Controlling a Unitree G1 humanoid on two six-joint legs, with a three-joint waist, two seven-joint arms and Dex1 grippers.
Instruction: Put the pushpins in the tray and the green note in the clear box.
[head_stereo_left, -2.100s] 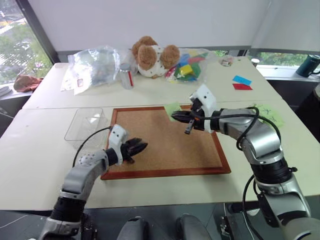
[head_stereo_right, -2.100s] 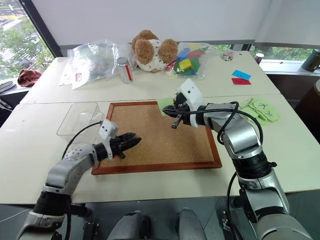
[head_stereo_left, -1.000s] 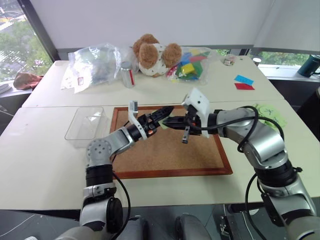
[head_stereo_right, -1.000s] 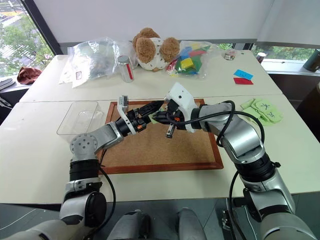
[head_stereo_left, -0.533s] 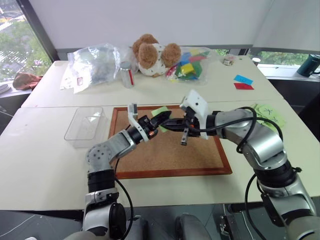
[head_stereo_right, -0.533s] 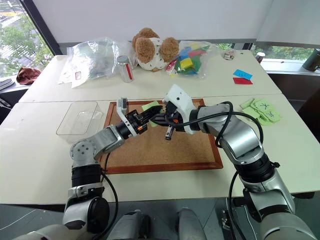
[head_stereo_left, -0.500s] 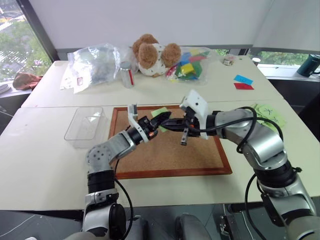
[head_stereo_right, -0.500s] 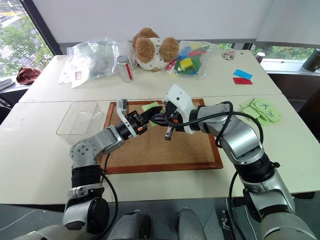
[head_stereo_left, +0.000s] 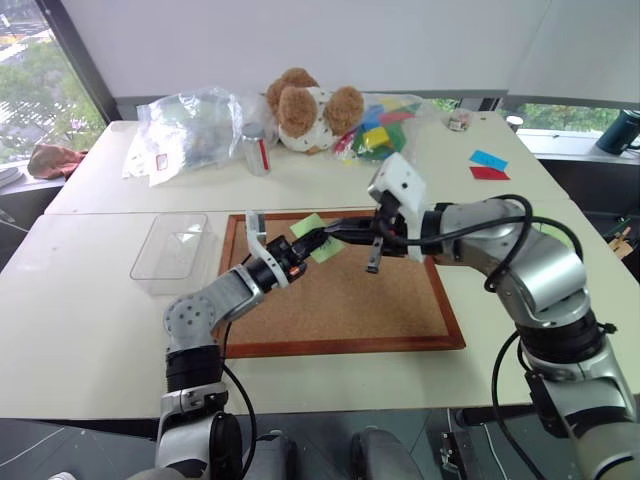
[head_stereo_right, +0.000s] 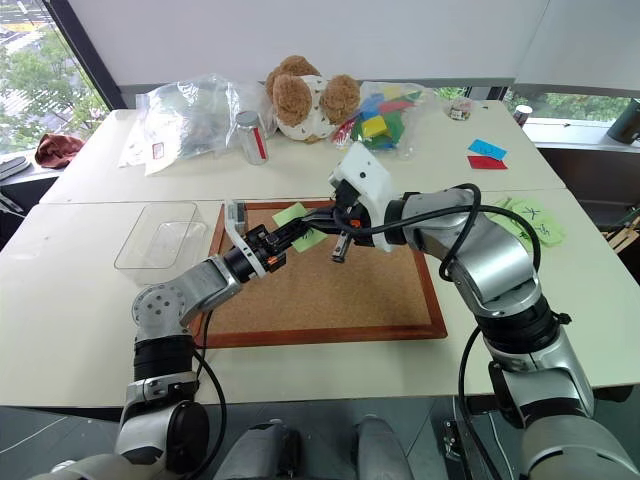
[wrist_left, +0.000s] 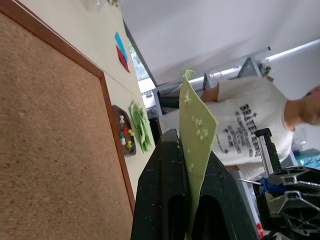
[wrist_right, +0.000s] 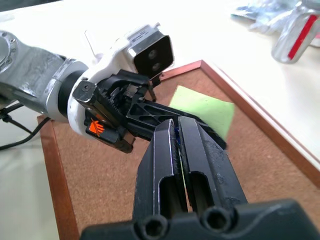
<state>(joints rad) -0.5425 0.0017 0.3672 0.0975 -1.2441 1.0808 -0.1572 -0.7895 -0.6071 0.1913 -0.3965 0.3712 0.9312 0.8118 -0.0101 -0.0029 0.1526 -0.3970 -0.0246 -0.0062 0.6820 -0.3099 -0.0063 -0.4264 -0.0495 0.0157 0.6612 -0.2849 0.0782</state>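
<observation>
The green note (head_stereo_left: 309, 236) hangs above the cork board (head_stereo_left: 340, 295), pinched by one edge in my shut left gripper (head_stereo_left: 318, 241). The left wrist view shows the note (wrist_left: 196, 117) standing up between the two black fingers (wrist_left: 167, 165). My right gripper (head_stereo_left: 345, 228) is shut just beside the note, level with it, and a thin blue sliver shows between its fingers (wrist_right: 162, 150). The dark tray (wrist_left: 118, 111) lies past the board's edge with several coloured pushpins (wrist_left: 126, 141) in it. The clear box (head_stereo_left: 170, 250) stands left of the board.
A pile of scribbled green notes (head_stereo_left: 540, 228) lies right of the board. A plush toy (head_stereo_left: 305, 108), crinkled bags (head_stereo_left: 195, 125), a can (head_stereo_left: 257, 150) and blue and red notes (head_stereo_left: 485, 165) sit further back. A person in a white shirt (wrist_left: 245, 130) stands beyond the table.
My left gripper has shut on the green note and drawn it a little to the left, still above the board. My right gripper has risen slightly.
</observation>
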